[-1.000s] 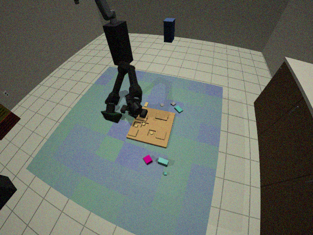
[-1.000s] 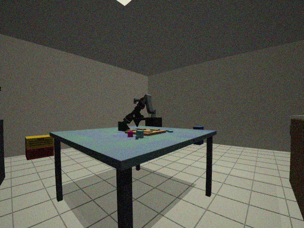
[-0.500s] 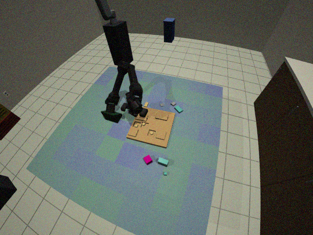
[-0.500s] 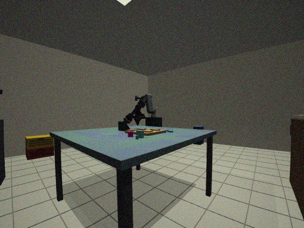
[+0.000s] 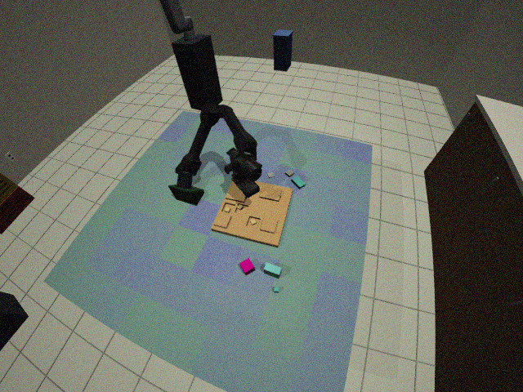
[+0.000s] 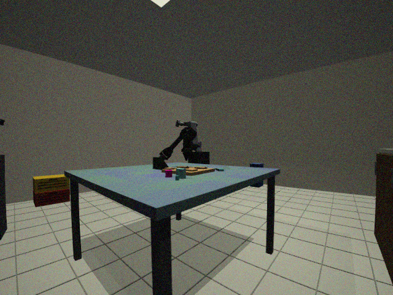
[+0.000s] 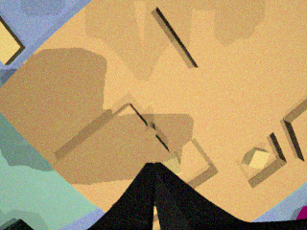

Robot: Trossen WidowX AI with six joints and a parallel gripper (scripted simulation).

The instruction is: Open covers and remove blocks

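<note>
The tan puzzle board [image 5: 270,212] [image 6: 207,171] [image 7: 235,96] lies on the table, with raised cover outlines and square wells. A pale yellow block [image 5: 253,220] shows in the front middle well and another pale block [image 5: 226,208] in a left well. A small pale piece [image 5: 240,207] lies just right of that. In the wrist view, a pale block [image 7: 259,159] sits in a well at right, and a pale patch [image 7: 172,164] shows beside the fingertips. My gripper [image 7: 153,169] is shut and empty, low over the board's back left part. Whether each cover is open cannot be told.
A magenta block [image 5: 247,266] [image 6: 168,173], a cyan block [image 5: 272,269] [image 6: 181,173] and a small teal cube [image 5: 276,289] stand before the board. A teal block [image 5: 297,181] and two grey pieces [image 5: 270,175] [image 5: 289,173] lie behind it. A yellow piece [image 7: 8,44] lies off the board.
</note>
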